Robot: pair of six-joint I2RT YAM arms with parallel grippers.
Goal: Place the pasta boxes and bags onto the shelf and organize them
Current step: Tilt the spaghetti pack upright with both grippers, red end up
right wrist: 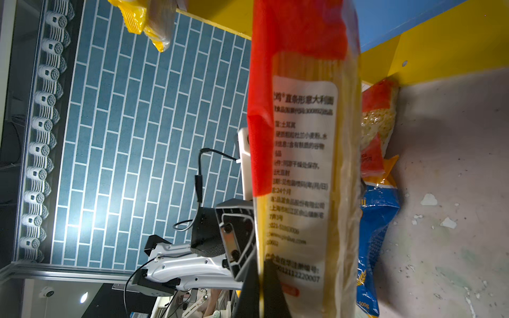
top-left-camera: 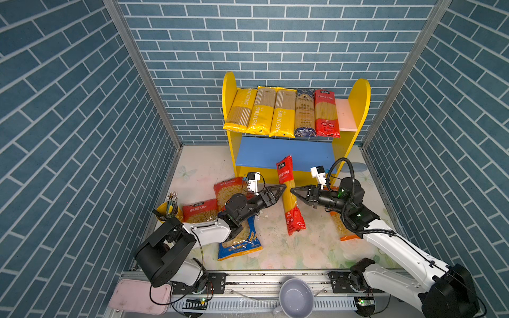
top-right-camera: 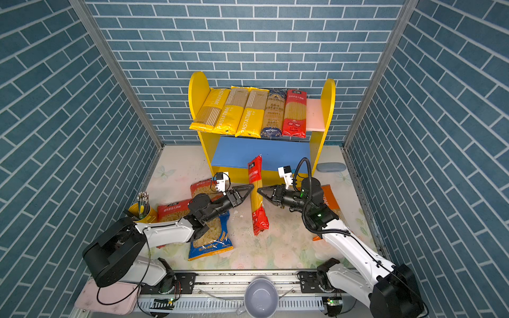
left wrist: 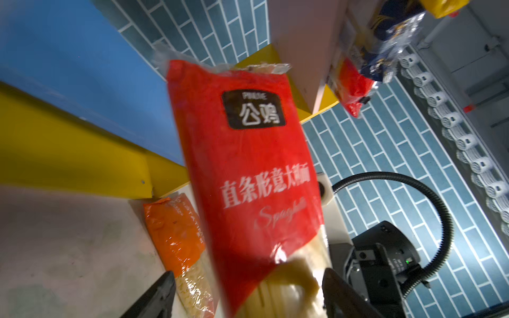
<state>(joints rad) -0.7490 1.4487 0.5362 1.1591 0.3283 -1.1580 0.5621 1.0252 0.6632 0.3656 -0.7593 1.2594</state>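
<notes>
Step in hand: shelving the red spaghetti pack [top-left-camera: 288,196], which stands tilted before the shelf [top-left-camera: 360,104]. Right gripper [top-left-camera: 293,190] is closed, apparently pinching its edge. Left gripper [top-left-camera: 283,189] gapes around it. Next move calls for a lift to the shelf's bare top end.

My left arm [top-left-camera: 206,231] and right arm [top-left-camera: 399,247] are white shells between black joints (green lamps [top-left-camera: 341,190] on the right one), with black triangular fingers [top-left-camera: 275,190], white wrist cameras [top-left-camera: 252,181] and a ribbed black hose [left wrist: 385,176].
</notes>
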